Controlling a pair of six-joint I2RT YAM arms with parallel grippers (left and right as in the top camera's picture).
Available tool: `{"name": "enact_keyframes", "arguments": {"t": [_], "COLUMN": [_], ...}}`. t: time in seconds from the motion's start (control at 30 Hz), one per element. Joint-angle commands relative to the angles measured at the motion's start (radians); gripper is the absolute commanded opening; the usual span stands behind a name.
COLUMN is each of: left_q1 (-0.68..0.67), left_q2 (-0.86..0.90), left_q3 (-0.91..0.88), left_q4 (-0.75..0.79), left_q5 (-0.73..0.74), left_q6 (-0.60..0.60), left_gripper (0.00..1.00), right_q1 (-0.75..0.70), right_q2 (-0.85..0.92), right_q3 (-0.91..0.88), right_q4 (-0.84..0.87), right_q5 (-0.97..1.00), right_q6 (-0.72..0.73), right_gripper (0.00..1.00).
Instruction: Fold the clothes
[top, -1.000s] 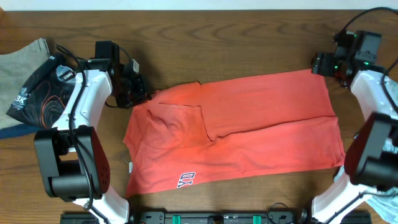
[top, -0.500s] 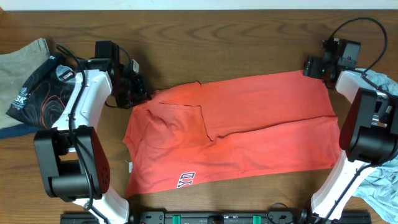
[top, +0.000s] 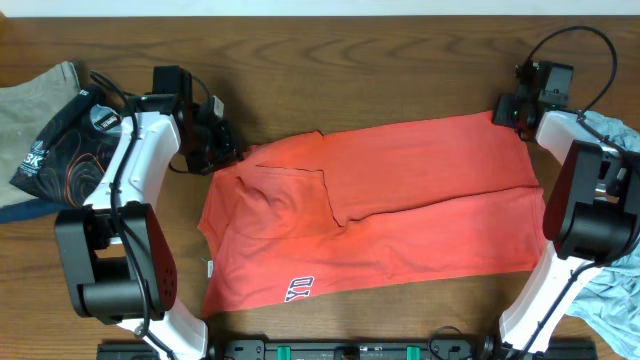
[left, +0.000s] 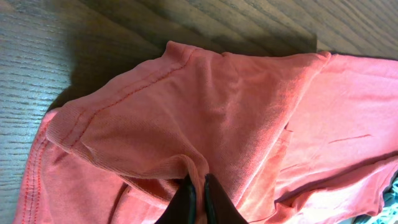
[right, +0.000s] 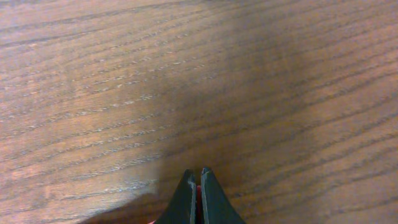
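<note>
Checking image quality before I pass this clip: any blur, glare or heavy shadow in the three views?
Overhead: evenly lit, sharp, no glare on the brown wooden table. Left wrist: orange-red T-shirt stitching crisp; dark shadow on the wood above it; the left fingers nearly black. Right wrist: grain sharp, a broad soft shadow across the middle, right fingers dark.

Orange-red T-shirt (top: 400, 205) lies spread sideways, one flap folded over its middle.
</note>
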Motion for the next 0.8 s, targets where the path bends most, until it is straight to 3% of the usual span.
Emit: {"name": "enact_keyframes", "arguments": {"t": [0.0,0.27,0.77], "left_q1": [0.002,0.002,0.003], "left_q2": [0.003,0.003,-0.159], "left_q3": [0.01,0.01,0.012], "left_q4": [-0.004,-0.016,-0.104], "left_q5": [0.003,0.003,-0.021], "left_q6": [0.018,0.018,0.052], "left_gripper": [0.06,0.06,0.06], "right_q1": [0.002,-0.005,-0.073], "right_q2": [0.03,-0.094,-0.434], "right_q3": [-0.015,-0.014,-0.014], "right_q4": [-0.037,-0.117,-0.529], "right_q5": [0.078,0.141,0.185], "right_q6": [0.021,0.061,0.068], "right_gripper": [0.01,0.01,0.01]}}
